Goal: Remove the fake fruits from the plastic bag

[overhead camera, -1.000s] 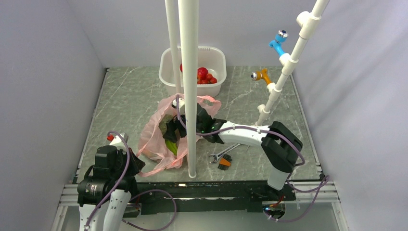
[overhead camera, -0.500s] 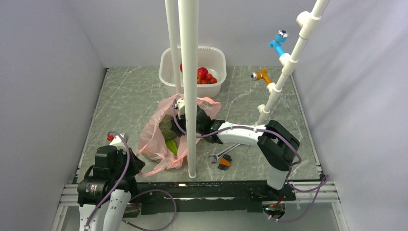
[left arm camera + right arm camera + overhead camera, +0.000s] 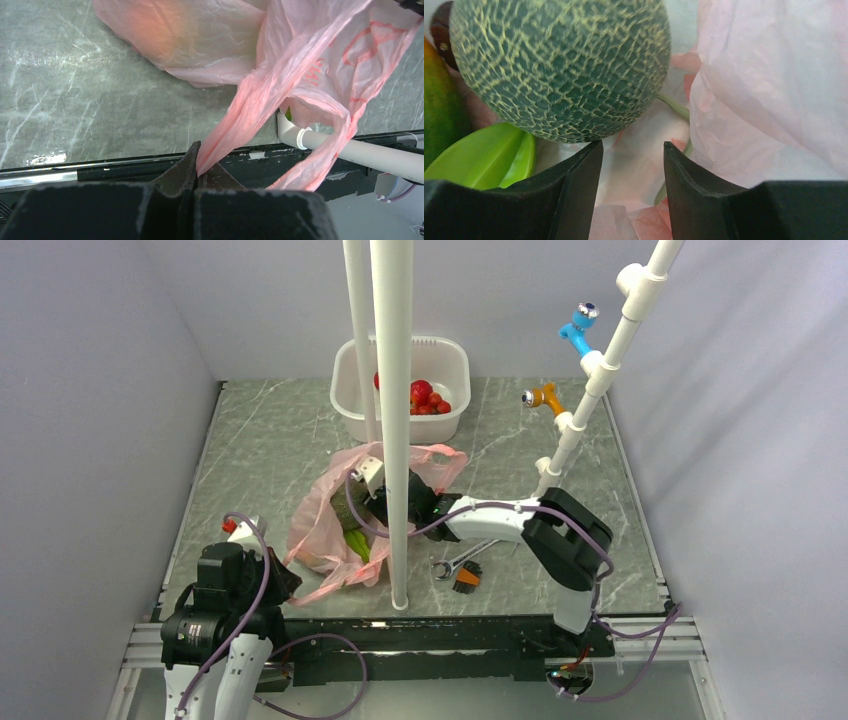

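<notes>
The pink plastic bag [image 3: 318, 530] lies crumpled left of centre, its mouth toward the right arm. My left gripper [image 3: 199, 167] is shut on one of the bag's loop handles [image 3: 235, 120], which runs taut from its jaws. Inside the bag, my right gripper [image 3: 633, 150] has its jaws apart, with bag film [image 3: 774, 100] and a thin green stem showing in the gap. A netted dull-green ball [image 3: 559, 65] rests just beyond the left fingertip. Beside it are a bright green piece [image 3: 484, 155] and an orange-green fruit [image 3: 436, 110]. Red fruits [image 3: 425, 397] lie in the white tub [image 3: 450, 352].
One white pole rises behind the bag, and another in front of it hides part of the right gripper in the top view. A wrench [image 3: 458, 560] and an orange-handled tool [image 3: 466, 580] lie right of the bag. A white pipe stand [image 3: 570, 430] carries blue [image 3: 578, 325] and orange [image 3: 543, 395] fittings.
My right gripper has pushed further down into the bag and its jaws have narrowed. The bag's rim has shifted slightly. The left gripper has kept its hold.
</notes>
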You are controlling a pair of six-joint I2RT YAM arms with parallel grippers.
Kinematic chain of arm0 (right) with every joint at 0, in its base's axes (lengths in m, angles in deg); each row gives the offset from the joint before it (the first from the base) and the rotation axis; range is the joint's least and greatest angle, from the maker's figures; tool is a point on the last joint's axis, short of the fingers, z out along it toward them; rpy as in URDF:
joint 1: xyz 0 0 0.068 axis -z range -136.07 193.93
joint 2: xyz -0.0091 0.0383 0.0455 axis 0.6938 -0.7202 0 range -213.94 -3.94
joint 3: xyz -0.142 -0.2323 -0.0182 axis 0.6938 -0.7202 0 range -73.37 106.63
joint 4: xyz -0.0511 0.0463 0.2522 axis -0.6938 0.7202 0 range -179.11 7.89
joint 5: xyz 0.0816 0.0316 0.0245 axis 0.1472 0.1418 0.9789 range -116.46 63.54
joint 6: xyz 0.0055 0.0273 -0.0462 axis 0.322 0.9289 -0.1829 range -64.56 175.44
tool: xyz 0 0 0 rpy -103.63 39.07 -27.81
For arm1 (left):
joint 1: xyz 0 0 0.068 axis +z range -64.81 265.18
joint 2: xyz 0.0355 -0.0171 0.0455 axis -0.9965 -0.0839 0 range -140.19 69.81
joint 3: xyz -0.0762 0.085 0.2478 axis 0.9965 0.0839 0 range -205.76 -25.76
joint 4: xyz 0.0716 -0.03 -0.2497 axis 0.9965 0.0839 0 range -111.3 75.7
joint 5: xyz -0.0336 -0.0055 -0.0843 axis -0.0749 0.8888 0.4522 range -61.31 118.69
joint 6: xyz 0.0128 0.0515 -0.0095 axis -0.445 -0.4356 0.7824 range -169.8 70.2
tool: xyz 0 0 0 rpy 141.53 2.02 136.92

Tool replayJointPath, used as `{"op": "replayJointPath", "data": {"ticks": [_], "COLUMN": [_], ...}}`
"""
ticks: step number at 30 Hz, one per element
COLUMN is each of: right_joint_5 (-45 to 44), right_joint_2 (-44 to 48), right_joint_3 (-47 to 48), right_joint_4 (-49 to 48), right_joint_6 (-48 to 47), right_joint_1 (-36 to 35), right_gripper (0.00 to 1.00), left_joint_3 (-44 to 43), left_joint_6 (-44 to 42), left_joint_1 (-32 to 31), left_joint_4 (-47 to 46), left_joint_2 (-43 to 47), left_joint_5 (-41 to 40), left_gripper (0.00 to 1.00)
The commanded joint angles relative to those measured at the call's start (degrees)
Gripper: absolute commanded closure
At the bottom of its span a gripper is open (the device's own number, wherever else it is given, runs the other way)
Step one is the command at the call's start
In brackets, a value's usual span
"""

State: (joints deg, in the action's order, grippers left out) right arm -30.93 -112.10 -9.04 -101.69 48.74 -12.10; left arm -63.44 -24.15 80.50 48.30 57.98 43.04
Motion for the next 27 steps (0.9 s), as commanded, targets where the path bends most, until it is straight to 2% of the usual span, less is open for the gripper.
{"op": "replayJointPath", "data": {"ticks": [1,5,9,15,22,24,27], "right_joint_5": [-0.5,3.9,11.1,18.7,27.0,26.8,23.9], "right_joint_2": [-4.4,-5.0,-1.2,1.4,1.2,1.9,3.0], "right_joint_3": [5.4,8.0,4.8,3.5,1.5,-0.1,-1.8], "right_joint_4": [-2.1,-1.4,-5.5,-10.6,-15.1,-15.1,-12.8], "right_joint_6": [-1.8,-1.5,0.1,8.3,16.2,16.9,11.5], "right_joint_1": [-0.2,-0.7,-1.7,-1.8,2.0,3.5,4.3], "right_gripper": [0.48,0.48,0.38,0.25,0.20,0.20,0.20], "left_joint_3": [0.1,0.1,0.1,0.1,0.1,0.1,0.1], "left_joint_6": [-0.1,-0.1,0.0,0.0,0.0,0.0,0.0], "left_joint_1": [0.2,0.2,0.2,0.2,0.2,0.2,0.3], "left_joint_4": [-2.1,-2.1,-2.1,-2.1,-2.0,-2.1,-2.1], "left_joint_2": [0.1,0.1,-0.2,-0.5,-0.7,-0.6,-0.6], "left_joint_5": [0.9,0.9,0.8,0.7,0.7,0.8,0.8], "left_gripper": [1.00,1.00,1.00,1.00,1.00,1.00,1.00]}}
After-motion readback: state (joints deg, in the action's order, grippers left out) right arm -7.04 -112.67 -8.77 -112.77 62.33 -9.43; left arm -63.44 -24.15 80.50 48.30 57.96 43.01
